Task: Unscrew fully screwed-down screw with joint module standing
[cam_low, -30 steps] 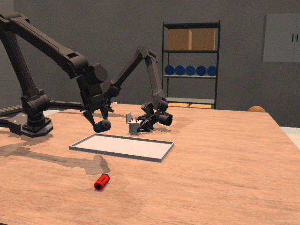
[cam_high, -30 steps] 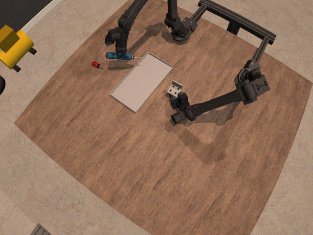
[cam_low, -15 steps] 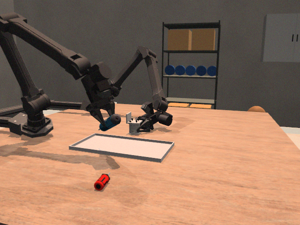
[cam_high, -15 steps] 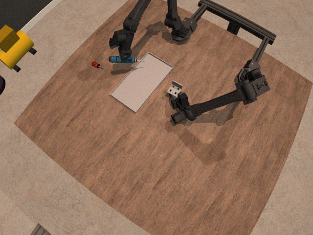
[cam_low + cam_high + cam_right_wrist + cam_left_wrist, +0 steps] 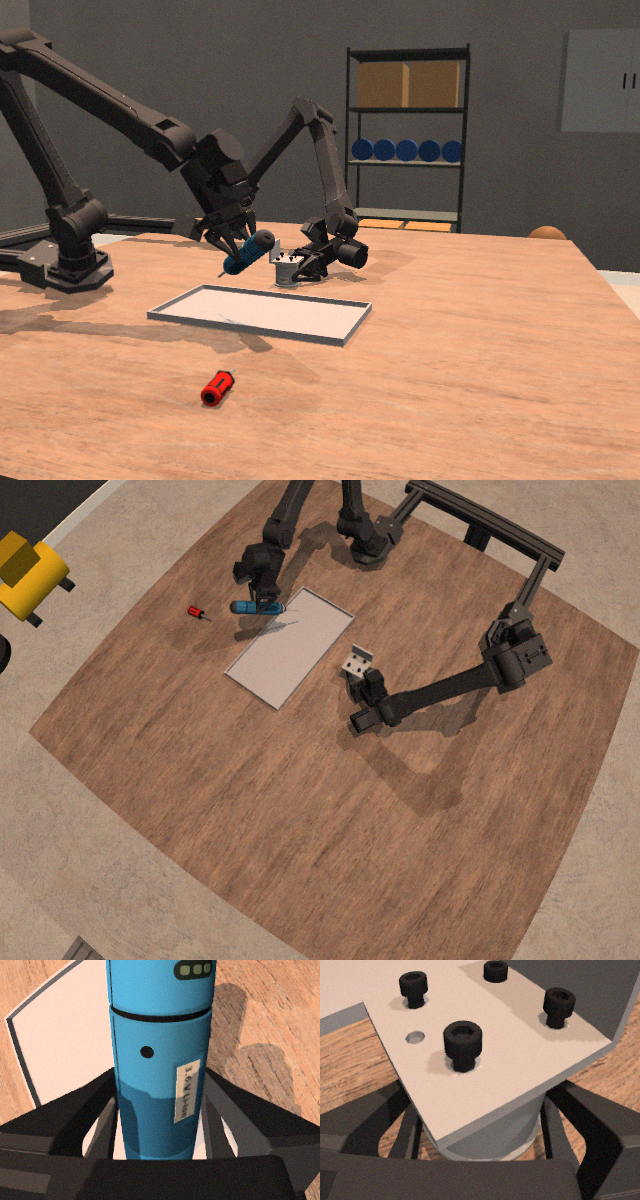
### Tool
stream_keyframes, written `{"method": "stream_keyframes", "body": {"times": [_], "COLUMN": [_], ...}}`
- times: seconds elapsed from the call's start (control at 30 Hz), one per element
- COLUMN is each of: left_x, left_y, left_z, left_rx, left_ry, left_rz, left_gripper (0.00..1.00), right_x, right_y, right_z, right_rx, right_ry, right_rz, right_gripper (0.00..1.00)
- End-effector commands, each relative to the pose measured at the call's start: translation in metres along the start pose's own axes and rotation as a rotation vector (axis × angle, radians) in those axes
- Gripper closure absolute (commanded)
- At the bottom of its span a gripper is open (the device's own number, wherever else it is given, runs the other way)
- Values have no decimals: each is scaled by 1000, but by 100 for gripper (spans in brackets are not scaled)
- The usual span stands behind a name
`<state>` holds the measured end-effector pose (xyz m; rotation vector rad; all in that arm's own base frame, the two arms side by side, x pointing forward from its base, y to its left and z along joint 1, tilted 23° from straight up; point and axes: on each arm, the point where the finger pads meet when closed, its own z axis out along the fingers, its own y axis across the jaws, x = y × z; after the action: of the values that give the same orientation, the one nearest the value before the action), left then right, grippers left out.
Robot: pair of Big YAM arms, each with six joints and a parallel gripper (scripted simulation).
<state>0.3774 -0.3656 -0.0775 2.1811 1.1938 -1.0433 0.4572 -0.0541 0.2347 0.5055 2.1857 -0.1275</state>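
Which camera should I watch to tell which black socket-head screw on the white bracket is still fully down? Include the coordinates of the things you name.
The left wrist view: the far screw (image 5: 496, 971) alone shows no shank under its head; the other three stand up on theirs. Top shows the screws only as dark dots, exterior as small bumps. The right wrist view shows none, just the blue electric screwdriver (image 5: 249, 607) (image 5: 250, 252) (image 5: 160, 1080).

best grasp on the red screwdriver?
Red screwdriver: I'd take the handle around mid-length, coming straight down, fingers closing across its long axis. It lies on its side, so the handle's two long flanks face outward; the shaft is much thinner and likely a poorer hold.
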Motion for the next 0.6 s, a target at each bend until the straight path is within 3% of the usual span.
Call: {"method": "stream_keyframes", "body": {"times": [0.0,0.1,0.13,0.27,0.3,0.57], "left_x": [-4,-4,-4,-4,-4,-4], "left_y": [8,8,8,8,8,8], "left_z": [-3,-3,-3,-3,-3,-3], "left_rx": [-11,-11,-11,-11,-11,-11], "left_ry": [-1,-1,-1,-1,-1,-1], "left_rz": [17,17,17,17,17,17], "left_gripper": [41,41,41,41,41,41], "right_x": [-18,-14,-38,-44,-13,0], "right_y": [29,41,48,49,45,76], "right_z": [-21,-23,-32,-34,-24,-34], "right_rx": [-73,-97,-111,-115,-105,-169], "right_ry": [-100,-122,-160,-169,-129,-191], "right_rz": [-57,-92,-80,-77,-103,-190], "right_gripper": [58,58,58,58,58,58]}}
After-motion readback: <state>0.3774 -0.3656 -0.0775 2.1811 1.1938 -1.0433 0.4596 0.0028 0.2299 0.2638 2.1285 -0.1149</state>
